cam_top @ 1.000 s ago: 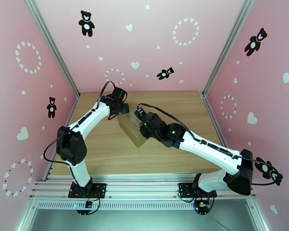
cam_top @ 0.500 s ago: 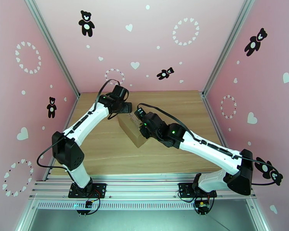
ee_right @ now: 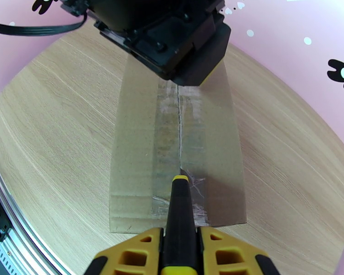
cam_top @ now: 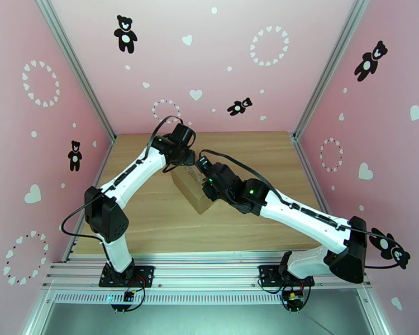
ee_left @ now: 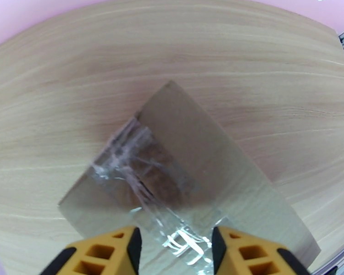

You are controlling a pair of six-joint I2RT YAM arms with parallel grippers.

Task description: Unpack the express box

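The express box [cam_top: 190,190] is a brown carton lying at an angle mid-table, with clear shiny tape along its top seam [ee_right: 179,129]. My right gripper [ee_right: 181,246] is shut on a black and yellow utility knife [ee_right: 180,211], whose tip rests on the taped seam near the box's near end. My left gripper [ee_left: 174,253] hovers over the far end of the box [ee_left: 185,147], its yellow fingers [ee_left: 126,248] apart on either side of the crinkled tape with nothing between them. From above, the left gripper [cam_top: 187,159] and the right gripper [cam_top: 205,185] crowd over the box.
The wooden table [cam_top: 153,219] is enclosed by pink walls on three sides. Aluminium rails [cam_top: 209,272] run along the near edge by the arm bases. The left arm's black wrist [ee_right: 172,37] hangs over the far end of the box in the right wrist view.
My left arm has swung right and now sits over the box's far end, with its jaws narrower than before. The right arm and the knife have not moved.
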